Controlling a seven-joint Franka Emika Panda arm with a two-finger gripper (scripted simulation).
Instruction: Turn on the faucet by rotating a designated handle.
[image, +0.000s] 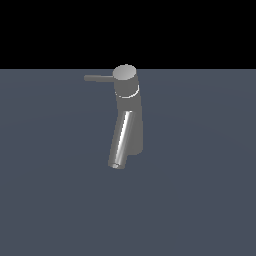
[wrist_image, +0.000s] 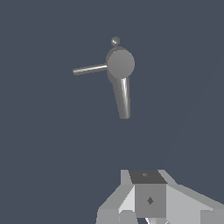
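One faucet (image: 129, 117) stands upright on the worktop (image: 200, 175), its handle (image: 98, 78) jutting toward the exterior view's left. My gripper (wrist_image: 148, 199) sits well apart from it, touching nothing; I cannot tell the fingers' opening.

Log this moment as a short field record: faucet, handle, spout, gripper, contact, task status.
faucet: dark grey tap, upright on a flat grey surface
handle: thin rod sticking sideways from the round cap, toward the exterior view's left
spout: shiny tube slanting downward from the body
gripper: only partly seen in the wrist view; absent from the exterior view; open or shut cannot be told
contact: none, gripper apart from the faucet
task status: handle not yet grasped
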